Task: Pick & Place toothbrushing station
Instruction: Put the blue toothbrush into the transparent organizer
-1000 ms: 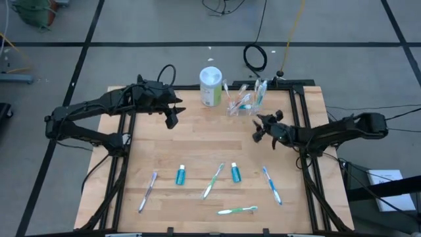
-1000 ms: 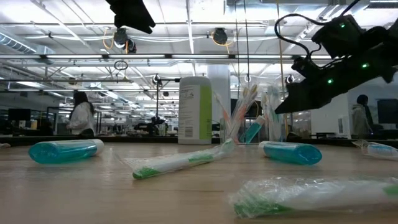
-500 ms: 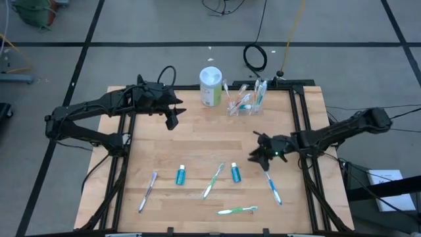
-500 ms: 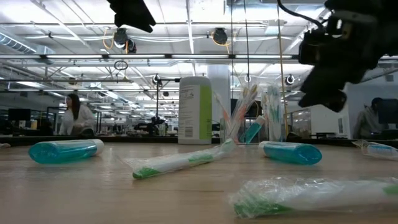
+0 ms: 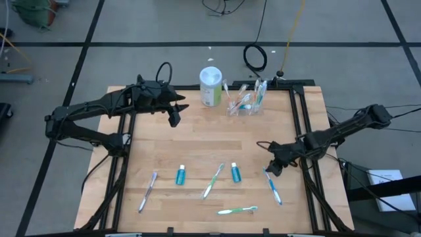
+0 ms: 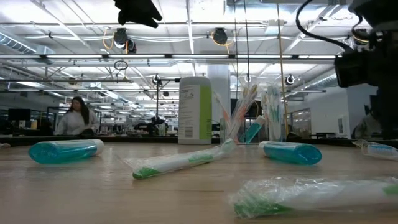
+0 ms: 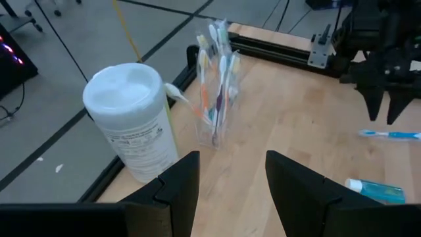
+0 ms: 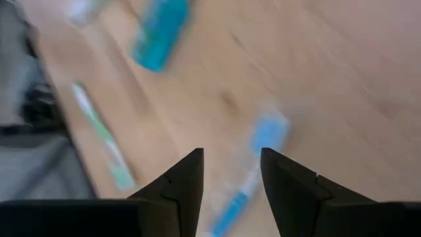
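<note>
Right gripper (image 5: 272, 168) open w/ nothing held, hovering over blue toothbrush (image 5: 272, 185) near front-right; toothbrushing station (image 5: 244, 102) at back edge beside white canister (image 5: 210, 86), prob. light, rigid, slick plastic—grab by end wall.

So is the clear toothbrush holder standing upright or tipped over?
Upright. The toothbrush holder stands beside the white canister, and its brushes point up in the low view.

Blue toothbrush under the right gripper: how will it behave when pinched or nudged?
The blue toothbrush is thin and lies flat on the table, so the open right gripper has little height to pinch; it may skid. It looks light and fairly stiff, so it should lift straight. An off-centre nudge would probably pivot it rather than roll it.
</note>
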Robot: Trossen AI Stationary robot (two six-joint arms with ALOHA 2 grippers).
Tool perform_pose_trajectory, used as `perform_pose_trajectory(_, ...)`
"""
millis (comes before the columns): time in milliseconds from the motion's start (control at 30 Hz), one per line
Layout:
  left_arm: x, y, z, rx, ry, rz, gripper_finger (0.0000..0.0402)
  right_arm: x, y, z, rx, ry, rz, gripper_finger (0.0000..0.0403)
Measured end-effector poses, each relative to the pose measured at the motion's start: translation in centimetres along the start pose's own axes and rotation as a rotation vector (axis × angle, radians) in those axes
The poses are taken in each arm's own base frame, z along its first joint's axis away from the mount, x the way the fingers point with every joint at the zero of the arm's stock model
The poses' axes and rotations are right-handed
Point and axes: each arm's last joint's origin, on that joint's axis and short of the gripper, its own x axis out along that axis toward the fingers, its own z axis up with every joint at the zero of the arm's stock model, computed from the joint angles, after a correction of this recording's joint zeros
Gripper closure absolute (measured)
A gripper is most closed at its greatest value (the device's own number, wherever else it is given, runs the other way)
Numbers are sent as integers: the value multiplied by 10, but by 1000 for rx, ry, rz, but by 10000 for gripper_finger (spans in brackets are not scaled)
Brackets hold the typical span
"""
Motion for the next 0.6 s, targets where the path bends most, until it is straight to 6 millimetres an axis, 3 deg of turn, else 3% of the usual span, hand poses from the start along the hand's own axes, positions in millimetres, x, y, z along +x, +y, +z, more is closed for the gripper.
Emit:
perform_pose_trajectory(400, 0, 0, 4, -42, -42, -4, 224, 5, -2, -16, -70, 85, -76, 261)
perform_pose_trajectory(600, 0, 0, 4, -45, -43, -5, 224, 23, -1, -19, -123, 39, -84, 261)
